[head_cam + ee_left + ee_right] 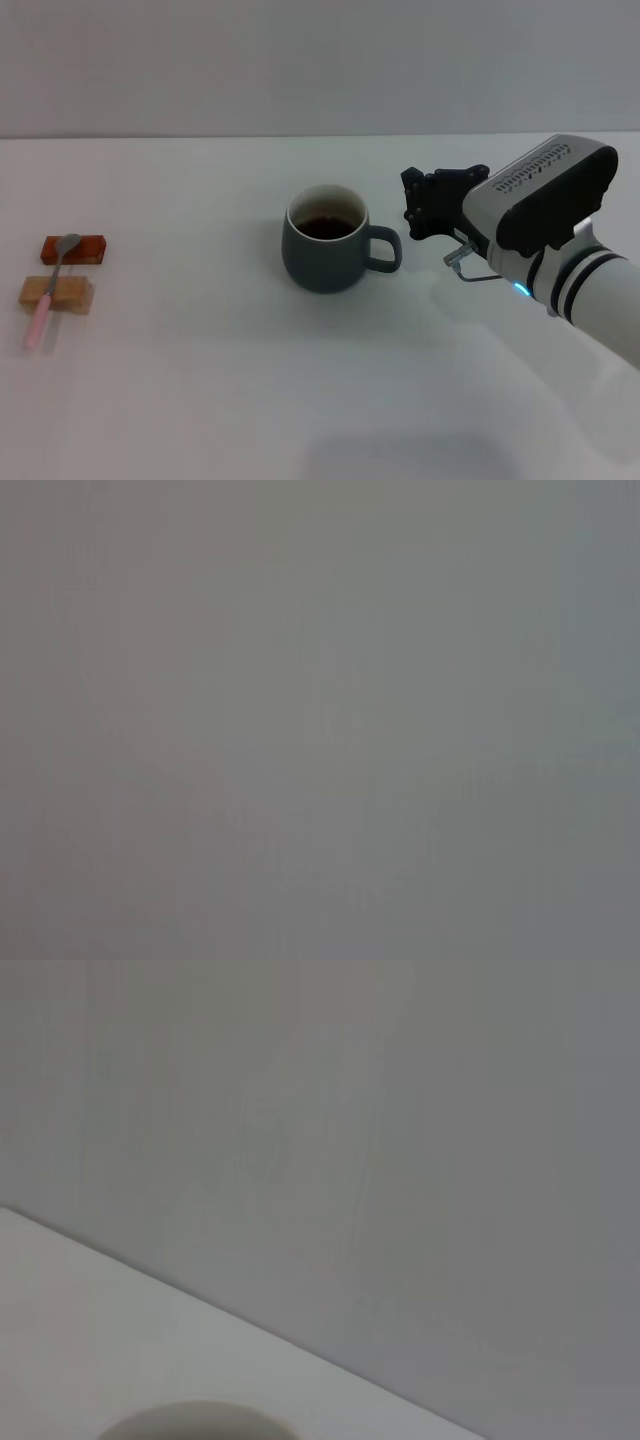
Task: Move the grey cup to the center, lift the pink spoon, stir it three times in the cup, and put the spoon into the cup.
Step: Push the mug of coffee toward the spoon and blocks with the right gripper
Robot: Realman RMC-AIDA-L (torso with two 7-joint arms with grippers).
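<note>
Our right pincer (428, 203) hangs just to the right of the grey cup (325, 240), level with its loop handle and a little farther back; a narrow strip of tabletop (300, 390) shows between the black fingers and the handle, so they are near but apart. We cannot tell how far the fingers are spread, and we see nothing held between them. Our left pincer shows in none of the views.

We see the grey cup standing upright about midway across the tabletop, handle turned to the right toward the pincer. Its pale inside holds dark liquid, sitting a little below the rim. In the right wrist view only a curved grey sliver of the rim (195, 1418) shows at the frame's edge.

Far to the left lies the pink spoon (48, 290), well apart from both cup and pincer. Its grey bowl rests on a red block (85, 247) at the far end, and its handle crosses a tan block (65, 293) with the tip pointing nearward.

Bare tabletop stretches between cup and spoon, and broadly along the near side. The far edge runs behind the cup against a plain wall.
</note>
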